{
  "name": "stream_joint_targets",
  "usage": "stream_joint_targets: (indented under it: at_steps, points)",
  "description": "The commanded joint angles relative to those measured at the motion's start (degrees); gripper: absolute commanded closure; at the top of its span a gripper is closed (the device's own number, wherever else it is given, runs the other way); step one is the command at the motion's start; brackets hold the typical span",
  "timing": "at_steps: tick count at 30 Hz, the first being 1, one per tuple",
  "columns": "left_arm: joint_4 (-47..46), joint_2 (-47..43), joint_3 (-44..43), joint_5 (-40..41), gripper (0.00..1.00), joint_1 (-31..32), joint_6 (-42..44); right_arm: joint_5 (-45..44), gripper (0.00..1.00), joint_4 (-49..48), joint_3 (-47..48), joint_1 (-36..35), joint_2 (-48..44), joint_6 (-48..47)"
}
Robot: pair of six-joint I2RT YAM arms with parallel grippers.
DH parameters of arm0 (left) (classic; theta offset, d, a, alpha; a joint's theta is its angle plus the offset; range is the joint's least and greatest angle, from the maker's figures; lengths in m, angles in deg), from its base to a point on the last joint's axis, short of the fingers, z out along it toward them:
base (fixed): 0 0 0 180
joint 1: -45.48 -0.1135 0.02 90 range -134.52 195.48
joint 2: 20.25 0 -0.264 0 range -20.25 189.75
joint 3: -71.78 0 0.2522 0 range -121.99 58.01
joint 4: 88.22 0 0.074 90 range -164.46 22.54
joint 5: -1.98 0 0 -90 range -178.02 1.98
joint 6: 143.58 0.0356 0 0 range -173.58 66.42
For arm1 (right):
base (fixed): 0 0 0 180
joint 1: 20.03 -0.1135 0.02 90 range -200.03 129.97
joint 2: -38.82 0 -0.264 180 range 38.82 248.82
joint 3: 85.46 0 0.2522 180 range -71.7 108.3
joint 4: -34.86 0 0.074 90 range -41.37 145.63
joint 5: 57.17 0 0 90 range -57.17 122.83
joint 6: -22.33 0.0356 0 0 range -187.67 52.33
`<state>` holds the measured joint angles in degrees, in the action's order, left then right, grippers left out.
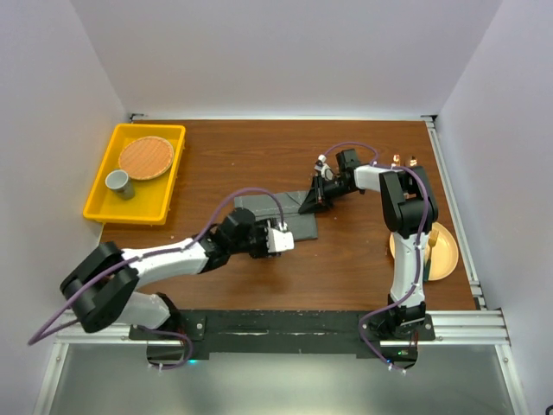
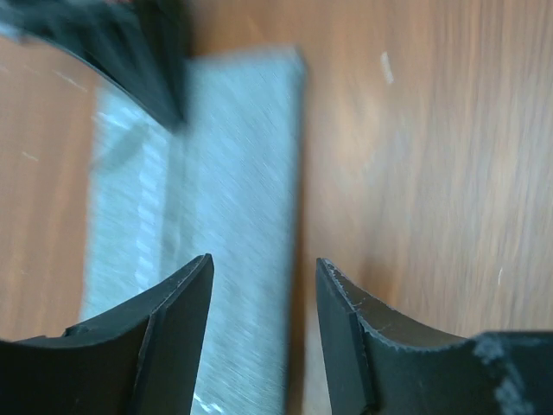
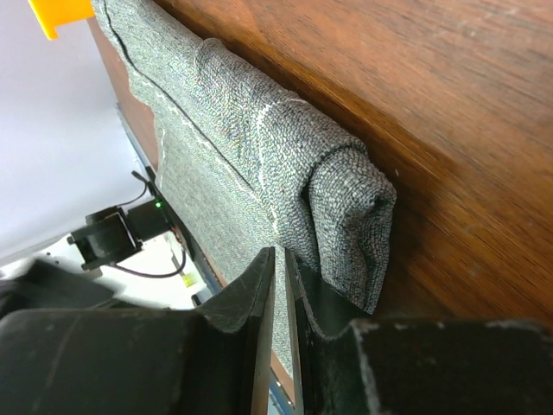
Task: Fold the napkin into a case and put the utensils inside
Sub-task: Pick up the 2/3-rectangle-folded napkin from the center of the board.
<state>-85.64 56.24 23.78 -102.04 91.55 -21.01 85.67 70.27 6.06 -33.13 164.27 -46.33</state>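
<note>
The folding step is in hand: the napkin (image 1: 259,206) lies mid-table as a narrow folded band, not yet a finished case, and the utensils (image 1: 403,160) wait well apart at the far right edge. The band's long axis runs roughly left to right across the table, with its right end rolled over and pointing at the right gripper (image 3: 281,259), whose jaws are almost closed and appear to pinch a thin layer of the hem. The left gripper (image 2: 259,268) hovers over the band's near edge with its jaws parted and nothing between them. The next move likely calls for lowering the left gripper to work the near edge, with the right arm steadying the strip so it doesn't skew.
</note>
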Motion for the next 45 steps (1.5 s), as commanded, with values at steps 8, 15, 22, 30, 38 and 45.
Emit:
stream_joint_targets:
  at_steps: [8, 15, 22, 30, 38, 45]
  points:
    - [-9.6, 10.4, 5.1, 15.9, 0.52, 6.8, 19.3, -14.3, 0.84, 4.1, -0.4, 0.4, 1.5, -5.7]
    - [-14.3, 12.6, 9.6, 19.3, 0.76, 8.5, 23.9, -14.6, 0.85, 5.4, -1.4, 0.2, 1.0, -7.5]
    - [-9.7, 7.3, 10.8, 16.0, 1.0, 9.8, 22.2, -14.7, 0.85, 7.4, -3.2, -1.2, -1.4, -9.7]
    - [-1.1, -0.6, 10.1, 11.6, 1.0, 12.5, 16.1, -14.2, 0.85, 9.2, -7.3, -3.2, -5.6, -11.8]
    - [-4.3, 0.2, 10.3, 16.4, 0.52, 12.8, 14.3, -14.4, 0.85, 8.8, -7.2, -3.3, -4.8, -11.0]
    - [-10.2, 6.7, 11.1, 19.2, 0.6, 13.1, 18.6, -15.0, 0.85, 9.2, -6.2, -3.2, -4.1, -11.6]
